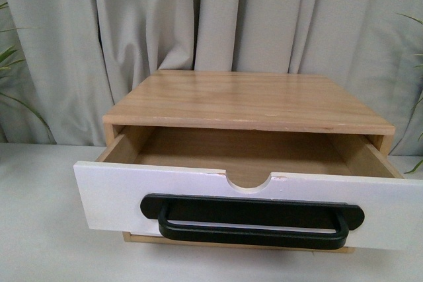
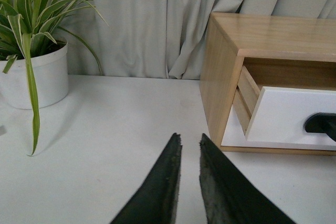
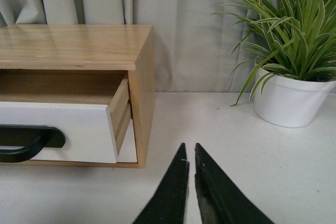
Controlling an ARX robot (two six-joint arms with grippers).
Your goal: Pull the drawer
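Observation:
The drawer (image 1: 106,193) stands pulled out of its wooden cabinet (image 1: 244,100). It has a white front, a long black bar handle (image 1: 254,221) and a half-round notch in its top edge, and its inside is empty. Neither arm shows in the front view. My left gripper (image 2: 189,137) is slightly open and holds nothing, above the white table short of the cabinet's left corner; the drawer (image 2: 286,116) lies ahead of it to the side. My right gripper (image 3: 189,147) is shut, and empty too, off the cabinet's right corner, with the drawer (image 3: 63,129) beside it.
A white table (image 1: 39,229) carries the cabinet. A potted plant in a white pot (image 2: 37,80) stands left of the cabinet, another white pot (image 3: 289,100) to its right. Grey curtains (image 1: 132,24) hang behind. A plain white front (image 3: 128,150) shows under the drawer.

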